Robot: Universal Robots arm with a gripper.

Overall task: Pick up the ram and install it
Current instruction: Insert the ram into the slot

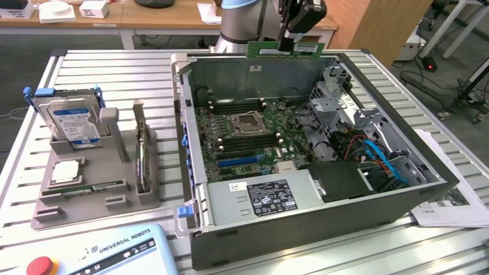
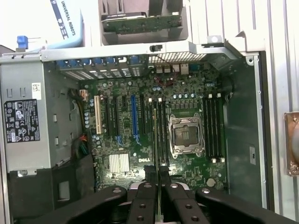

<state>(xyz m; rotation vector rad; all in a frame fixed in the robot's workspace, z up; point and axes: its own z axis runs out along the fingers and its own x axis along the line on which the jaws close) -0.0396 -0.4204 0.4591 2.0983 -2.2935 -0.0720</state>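
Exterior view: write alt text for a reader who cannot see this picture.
A black end effector grips a long green circuit-board RAM stick above the far wall of an open grey metal computer case. On the exterior view's left, a grey holder tray carries a blue-labelled hard drive.

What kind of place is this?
Probably a robotics lab or test workshop: an opened desktop computer case sits on a slatted aluminium table, a Universal Robots teach pendant lies beside it, and wooden desks stand behind.

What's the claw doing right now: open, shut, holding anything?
Claw: closed on the ram, held up over the far edge of the open computer case.
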